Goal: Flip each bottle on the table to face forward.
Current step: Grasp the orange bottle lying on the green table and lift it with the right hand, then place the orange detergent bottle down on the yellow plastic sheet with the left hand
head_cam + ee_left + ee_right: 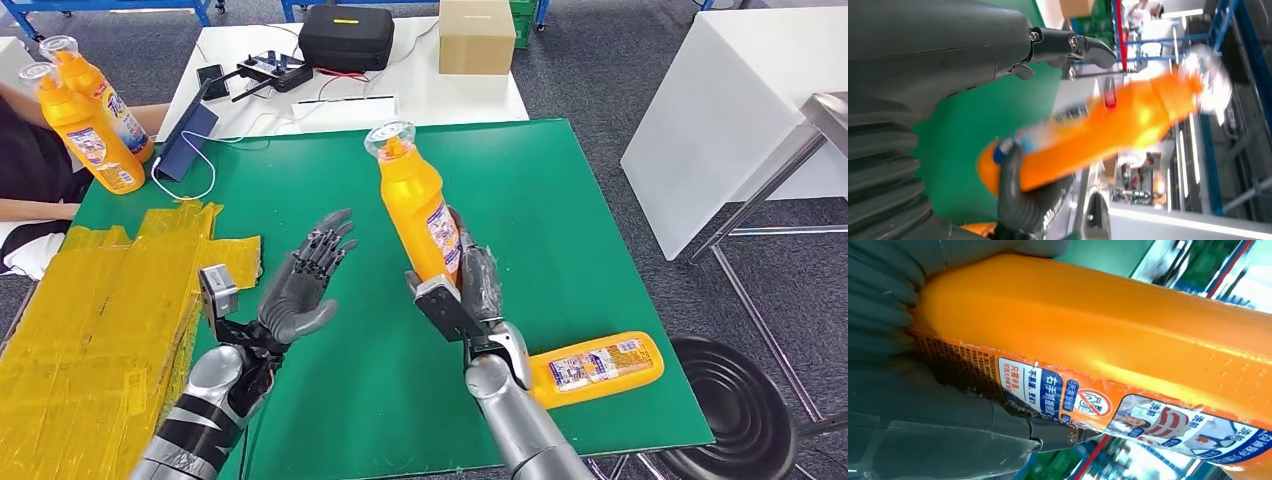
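One bottle is in the right hand, gripped by its lower body and lifted nearly upright above the green counter, clear cap on top. Beside it, the left hand is open, palm turned toward the bottle without touching it. A second bottle lies on its side near the counter's front edge, apparently not yet handled. Two more bottles stand at the far left corner, possibly finished.
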